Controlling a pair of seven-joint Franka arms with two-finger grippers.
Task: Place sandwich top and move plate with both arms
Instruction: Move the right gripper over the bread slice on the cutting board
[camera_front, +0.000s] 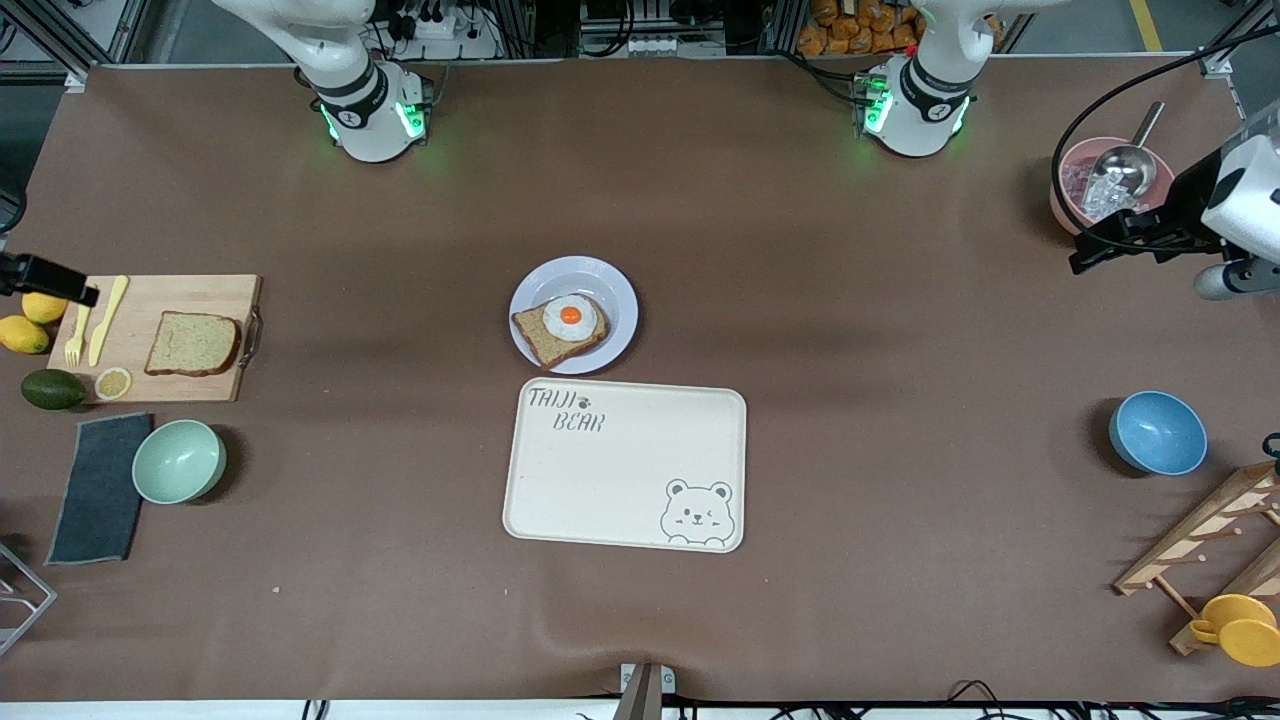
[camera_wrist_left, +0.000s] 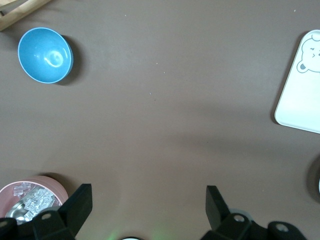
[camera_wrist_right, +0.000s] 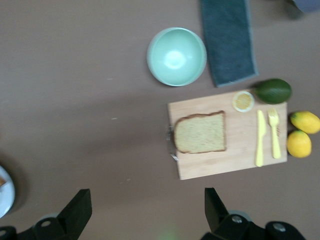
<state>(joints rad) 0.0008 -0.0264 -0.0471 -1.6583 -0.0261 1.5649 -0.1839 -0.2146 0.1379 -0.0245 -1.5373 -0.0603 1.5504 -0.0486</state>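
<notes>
Both gripper sets gaping: left gripper (camera_wrist_left: 145, 200) over bare tabletop, right gripper (camera_wrist_right: 145, 200) beside cutting board (camera_wrist_right: 235, 160) edge.

Open brown counter (camera_front: 850, 330) lies wide between my two bases and around the middle. There the plate (camera_front: 615, 300) sits just beside the cream tray (camera_front: 625, 500), leaving only a narrow gap between them. At my right arm's end, the sandwich top (camera_front: 193, 344) lies bare from above on the cutting board (camera_front: 200, 385), crowded by a yellow knife (camera_front: 107, 320), fork (camera_front: 76, 335), lemon slice (camera_front: 112, 383) and green bowl (camera_front: 178, 461). At my left arm's end, a blue bowl (camera_front: 1157, 432), pink bowl (camera_front: 1075, 180) and wooden rack (camera_front: 1200, 545) stand along the counter's edge.
</notes>
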